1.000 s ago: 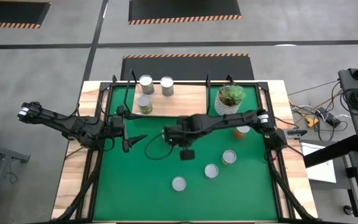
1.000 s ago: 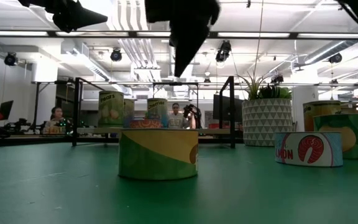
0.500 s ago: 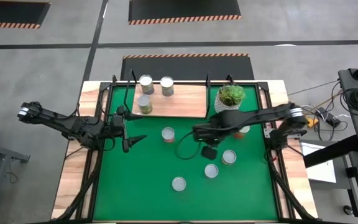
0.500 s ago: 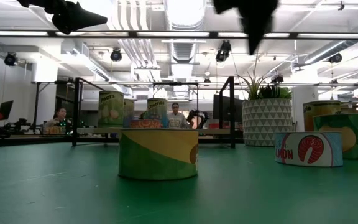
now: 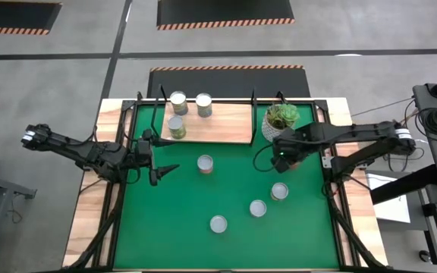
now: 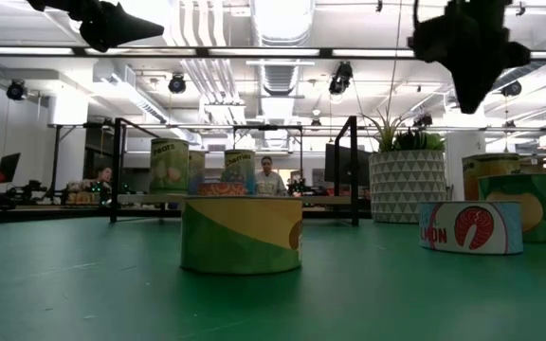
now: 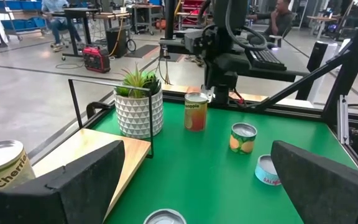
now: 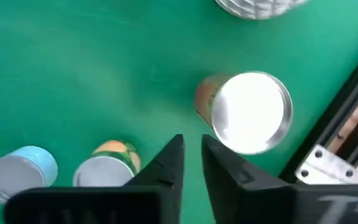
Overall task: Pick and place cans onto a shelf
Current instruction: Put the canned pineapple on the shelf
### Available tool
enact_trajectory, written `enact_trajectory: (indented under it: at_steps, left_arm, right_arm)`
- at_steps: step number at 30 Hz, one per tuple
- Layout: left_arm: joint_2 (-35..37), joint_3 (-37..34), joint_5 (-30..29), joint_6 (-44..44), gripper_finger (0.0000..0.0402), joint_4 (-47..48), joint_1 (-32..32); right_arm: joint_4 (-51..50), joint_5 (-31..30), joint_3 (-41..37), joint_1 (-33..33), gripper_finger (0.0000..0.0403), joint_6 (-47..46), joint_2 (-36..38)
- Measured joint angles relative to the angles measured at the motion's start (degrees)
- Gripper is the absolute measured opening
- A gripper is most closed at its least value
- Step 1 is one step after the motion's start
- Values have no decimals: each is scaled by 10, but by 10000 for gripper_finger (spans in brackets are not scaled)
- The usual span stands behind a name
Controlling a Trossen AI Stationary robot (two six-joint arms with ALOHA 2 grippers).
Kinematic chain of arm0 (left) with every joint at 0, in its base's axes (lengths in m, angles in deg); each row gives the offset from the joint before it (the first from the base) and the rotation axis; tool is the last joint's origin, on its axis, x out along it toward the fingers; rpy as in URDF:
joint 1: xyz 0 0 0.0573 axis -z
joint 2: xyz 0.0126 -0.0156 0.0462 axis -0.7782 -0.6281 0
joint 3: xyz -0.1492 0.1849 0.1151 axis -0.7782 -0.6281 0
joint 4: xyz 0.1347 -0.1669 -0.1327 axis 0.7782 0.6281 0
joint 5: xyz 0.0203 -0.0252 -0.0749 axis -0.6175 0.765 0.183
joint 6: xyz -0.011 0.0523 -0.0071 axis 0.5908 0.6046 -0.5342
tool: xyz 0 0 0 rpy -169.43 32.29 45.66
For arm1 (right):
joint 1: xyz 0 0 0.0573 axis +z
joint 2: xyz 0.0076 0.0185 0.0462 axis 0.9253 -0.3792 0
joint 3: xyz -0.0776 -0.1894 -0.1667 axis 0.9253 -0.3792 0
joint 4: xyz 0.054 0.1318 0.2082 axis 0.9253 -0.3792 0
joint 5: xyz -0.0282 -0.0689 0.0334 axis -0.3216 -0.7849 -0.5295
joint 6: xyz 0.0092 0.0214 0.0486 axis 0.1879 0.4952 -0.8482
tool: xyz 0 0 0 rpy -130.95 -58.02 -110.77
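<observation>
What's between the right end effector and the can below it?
Nothing: right wrist view shows the right end effector above the can by the plant pot, only bare green mat around.

Bare green mat (image 5: 180, 205) lies open mid-counter; the white triangle-patterned plant pot (image 5: 278, 127) and black wire frame (image 5: 324, 163) crowd the orange-labelled tin (image 8: 248, 112).

Right arm (image 7: 229, 37) above orange can (image 7: 195, 112)

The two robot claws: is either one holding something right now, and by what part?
Nothing is held. The right gripper hangs nearly shut above a can; the left gripper waits open.
</observation>
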Motion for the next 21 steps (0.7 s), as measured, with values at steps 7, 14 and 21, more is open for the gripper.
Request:
enact_trajectory:
  at_steps: [7,14,21]
  left_arm:
    - [0,1,0,7,387,0,0]
    - [-1,1,-1,8,387,1,0]
    - [-1,1,-1,8,387,1,0]
  right_arm:
    - [1,0,-44,-37,174,-14,29]
    - [2,1,-83,-59,291,4,17]
    - [3,1,-104,-75,377,13,15]
